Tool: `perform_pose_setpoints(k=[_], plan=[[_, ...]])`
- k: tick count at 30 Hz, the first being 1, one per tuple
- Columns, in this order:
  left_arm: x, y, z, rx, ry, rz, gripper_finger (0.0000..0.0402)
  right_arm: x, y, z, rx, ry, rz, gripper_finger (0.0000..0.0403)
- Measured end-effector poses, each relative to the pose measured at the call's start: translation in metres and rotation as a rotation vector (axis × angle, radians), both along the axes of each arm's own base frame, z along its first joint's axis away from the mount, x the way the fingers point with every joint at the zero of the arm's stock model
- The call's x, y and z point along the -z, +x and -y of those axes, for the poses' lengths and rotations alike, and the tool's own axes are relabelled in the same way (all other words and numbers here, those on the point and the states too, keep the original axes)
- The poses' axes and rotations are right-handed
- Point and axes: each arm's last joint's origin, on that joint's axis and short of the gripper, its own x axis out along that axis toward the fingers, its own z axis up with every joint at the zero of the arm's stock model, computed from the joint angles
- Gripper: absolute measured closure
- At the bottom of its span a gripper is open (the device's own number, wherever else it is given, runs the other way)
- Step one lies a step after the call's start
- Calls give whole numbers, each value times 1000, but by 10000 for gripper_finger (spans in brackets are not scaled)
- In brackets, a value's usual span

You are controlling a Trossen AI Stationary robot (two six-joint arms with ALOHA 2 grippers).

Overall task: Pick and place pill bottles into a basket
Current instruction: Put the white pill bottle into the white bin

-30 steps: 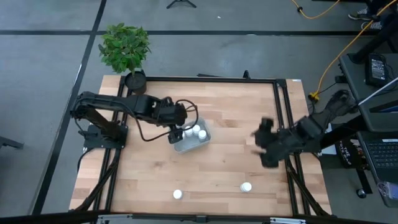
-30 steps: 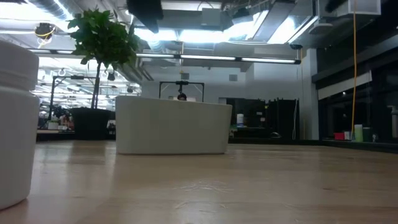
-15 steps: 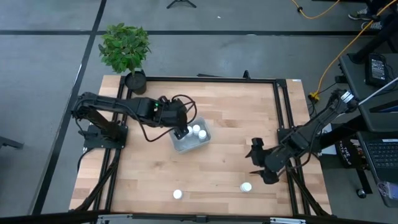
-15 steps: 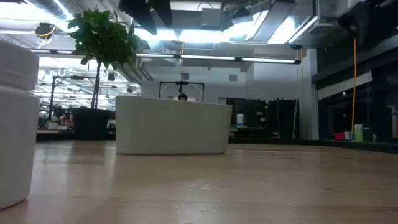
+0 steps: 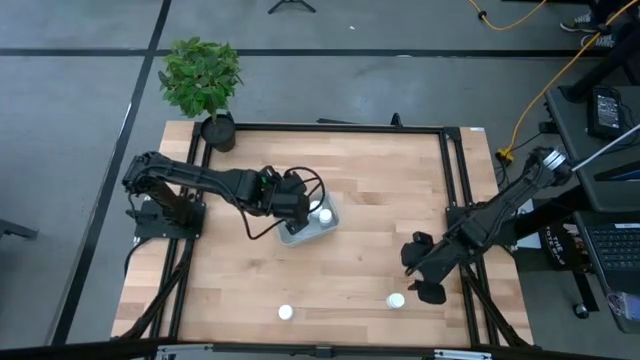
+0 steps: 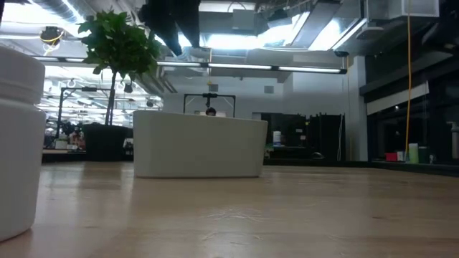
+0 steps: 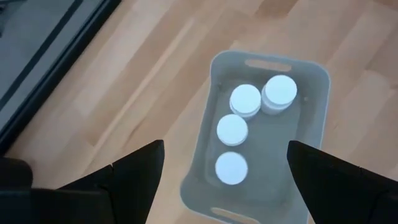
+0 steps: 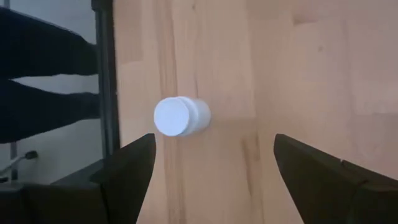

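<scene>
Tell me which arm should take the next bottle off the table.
Right. The right gripper hangs open just beside a loose pill bottle near the table's front edge, and its wrist view frames that bottle between its fingers. The left gripper is open over the basket, farther from that bottle.

A robotics lab: framed wooden workbench, floor cables, ceiling strip lights.

Six pill bottles (four binned), one basket.
</scene>
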Motion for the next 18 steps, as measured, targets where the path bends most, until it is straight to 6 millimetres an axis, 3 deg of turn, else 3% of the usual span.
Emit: perform_pose_setpoints(k=[8, 18], plan=[[2, 1, 7, -50, -18, 31, 70, 17, 15, -25, 27, -132, -156, 75], [2, -5, 31, 98, 16, -20, 70, -7, 55, -70, 64, -106, -147, 75]])
